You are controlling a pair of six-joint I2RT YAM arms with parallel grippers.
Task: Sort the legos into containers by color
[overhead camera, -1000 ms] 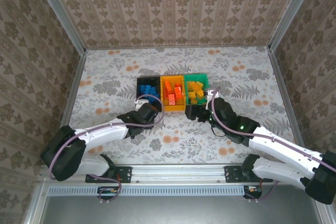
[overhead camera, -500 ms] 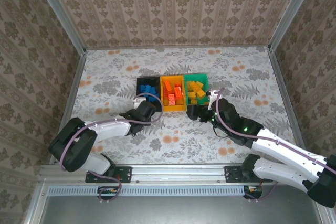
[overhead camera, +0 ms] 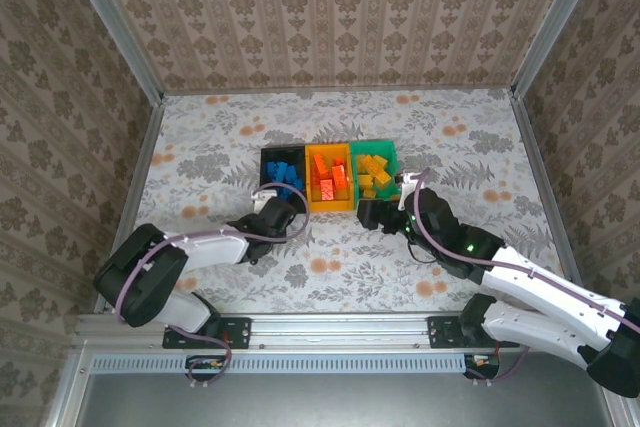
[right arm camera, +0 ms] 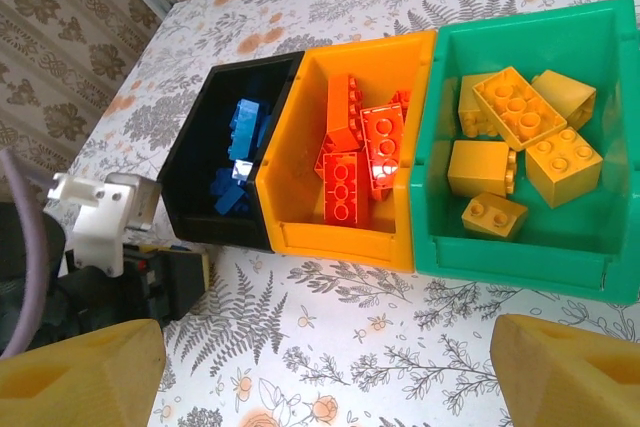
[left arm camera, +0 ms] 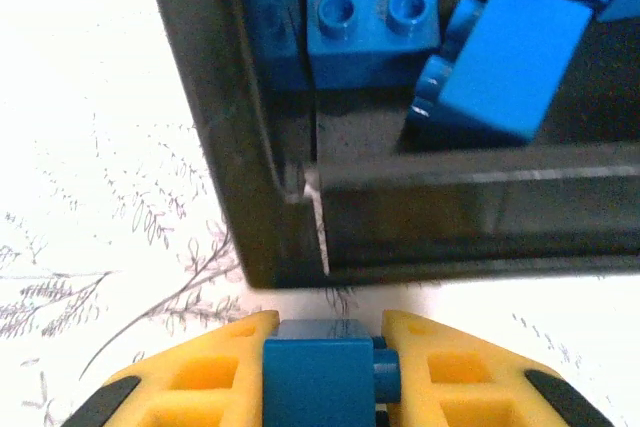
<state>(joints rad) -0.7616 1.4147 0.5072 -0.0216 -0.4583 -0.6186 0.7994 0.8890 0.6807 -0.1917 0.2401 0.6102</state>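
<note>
Top view: my left gripper (overhead camera: pixel 284 215) sits low, just before the black bin (overhead camera: pixel 265 162). Left wrist: it is clamped on a blue brick (left arm camera: pixel 320 372), presumably for lifting in. Right wrist: the right gripper (right arm camera: pixel 325 372) is spread wide and empty, facing the green bin (right arm camera: pixel 600 277).

Soft, even light fills the overhead view, shadows faint under the arms (overhead camera: pixel 205 245). The left wrist view is overexposed: the table (left arm camera: pixel 90 127) bleaches almost white and glare streaks the black bin (left arm camera: pixel 470 212) along its near wall. In the right wrist view the yellow fingers (right arm camera: pixel 85 377) blur.
</note>
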